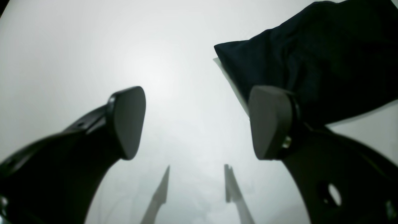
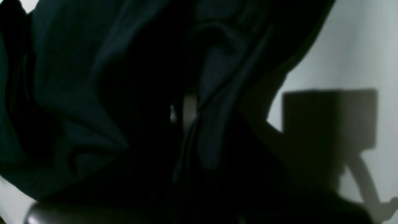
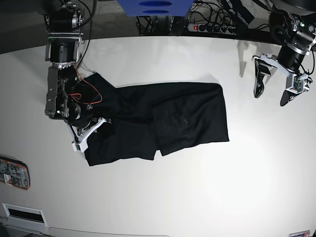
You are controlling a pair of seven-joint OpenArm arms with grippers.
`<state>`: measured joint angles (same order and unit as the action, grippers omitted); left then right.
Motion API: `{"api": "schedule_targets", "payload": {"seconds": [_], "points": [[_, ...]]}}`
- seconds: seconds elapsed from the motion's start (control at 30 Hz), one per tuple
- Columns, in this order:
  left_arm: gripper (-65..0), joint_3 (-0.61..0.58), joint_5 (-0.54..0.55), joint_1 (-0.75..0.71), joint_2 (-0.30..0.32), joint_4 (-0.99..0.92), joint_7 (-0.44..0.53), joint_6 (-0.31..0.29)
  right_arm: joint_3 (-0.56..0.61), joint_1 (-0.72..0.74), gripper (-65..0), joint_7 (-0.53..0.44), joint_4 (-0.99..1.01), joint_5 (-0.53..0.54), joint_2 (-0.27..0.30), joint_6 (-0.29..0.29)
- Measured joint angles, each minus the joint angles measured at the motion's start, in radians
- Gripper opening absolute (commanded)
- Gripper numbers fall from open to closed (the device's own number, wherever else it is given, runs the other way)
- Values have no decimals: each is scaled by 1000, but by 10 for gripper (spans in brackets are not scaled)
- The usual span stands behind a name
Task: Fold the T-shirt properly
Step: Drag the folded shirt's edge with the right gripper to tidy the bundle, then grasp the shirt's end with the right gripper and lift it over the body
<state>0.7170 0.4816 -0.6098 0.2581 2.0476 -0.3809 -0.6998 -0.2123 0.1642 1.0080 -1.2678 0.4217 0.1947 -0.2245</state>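
Two arms work over the white table, and we go across the base view from its left. First comes our right gripper, down on the left edge of the T-shirt; in the right wrist view black cloth fills the frame and bunches around a pale finger, so we take it as clamped on the shirt. The shirt lies spread, partly folded, mid-table. Far right, our left gripper hangs well apart from the cloth, fingers spread wide with nothing between them, a shirt corner beyond.
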Motion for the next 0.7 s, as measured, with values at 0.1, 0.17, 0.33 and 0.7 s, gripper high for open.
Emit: {"api": "schedule_targets", "payload": {"seconds": [0.1, 0.17, 0.33, 0.7], "points": [[-158, -18, -5, 0, 0, 0, -1, 0, 2, 13, -650, -9, -11, -43, 3, 63], [-158, -18, -3, 0, 0, 0, 2, -2, 4, 6, -650, -2, -43, -94, 3, 128], [-158, -18, -4, 0, -1, 0, 0, 0, 5, -2, -650, 98, -218, -164, 6, 165], [-158, -23, -4, 0, 0, 0, 0, 0, 361, 2, -650, 226, -468, -447, -139, 354]]}}
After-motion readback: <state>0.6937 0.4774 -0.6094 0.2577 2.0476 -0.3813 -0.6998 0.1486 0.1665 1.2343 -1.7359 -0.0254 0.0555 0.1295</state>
